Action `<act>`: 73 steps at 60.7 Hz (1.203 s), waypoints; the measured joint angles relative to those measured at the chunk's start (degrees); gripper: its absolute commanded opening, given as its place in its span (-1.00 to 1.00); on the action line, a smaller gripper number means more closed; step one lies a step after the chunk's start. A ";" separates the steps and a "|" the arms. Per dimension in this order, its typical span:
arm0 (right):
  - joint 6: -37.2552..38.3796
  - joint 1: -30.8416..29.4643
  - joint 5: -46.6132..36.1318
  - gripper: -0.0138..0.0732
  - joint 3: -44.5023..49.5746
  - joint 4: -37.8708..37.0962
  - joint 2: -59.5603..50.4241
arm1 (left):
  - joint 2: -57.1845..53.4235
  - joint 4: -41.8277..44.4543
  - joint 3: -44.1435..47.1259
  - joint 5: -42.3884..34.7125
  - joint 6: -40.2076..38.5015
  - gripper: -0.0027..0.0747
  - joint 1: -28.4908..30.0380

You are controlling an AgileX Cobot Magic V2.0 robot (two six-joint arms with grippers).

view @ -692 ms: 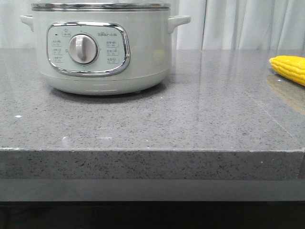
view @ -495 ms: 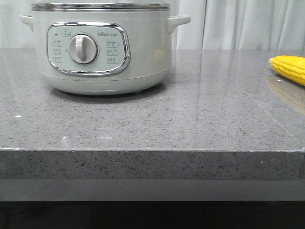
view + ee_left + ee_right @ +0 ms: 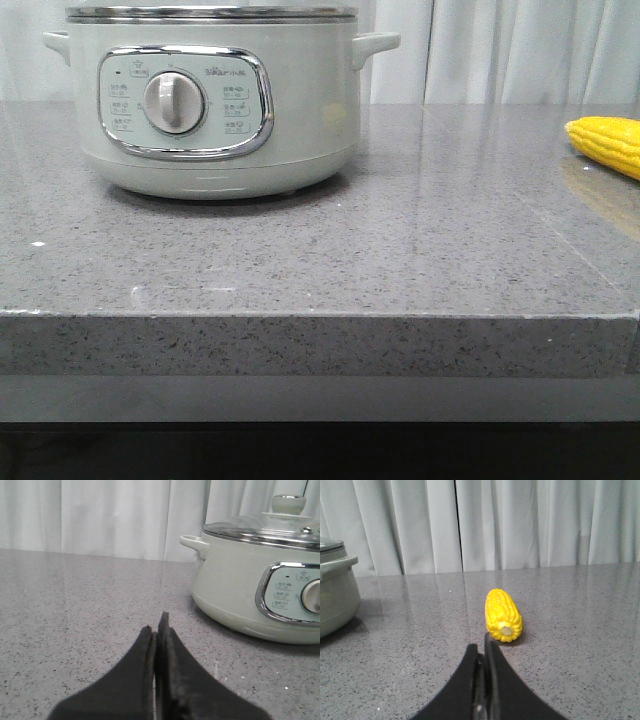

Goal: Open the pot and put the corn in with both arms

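Note:
The pale green-white pot point(image 3: 215, 100) stands on the grey stone counter at the back left, its dial facing me. In the left wrist view the pot point(image 3: 250, 590) wears a glass lid point(image 3: 270, 527) with a round knob point(image 3: 288, 503). The yellow corn point(image 3: 608, 143) lies on the counter at the far right edge of the front view. It also shows in the right wrist view point(image 3: 503, 615), just beyond my right gripper point(image 3: 482, 645), which is shut and empty. My left gripper point(image 3: 156, 625) is shut and empty, low over the counter, apart from the pot.
The grey speckled counter point(image 3: 400, 250) ends in a front edge near me. White curtains point(image 3: 520, 525) hang behind the counter. A pot side handle point(image 3: 375, 45) sticks out toward the corn side.

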 measured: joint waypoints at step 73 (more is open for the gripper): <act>0.10 0.00 30.53 -0.84 -39.17 -0.02 33.98 | 36.97 -0.97 -44.54 27.57 0.00 -0.98 0.00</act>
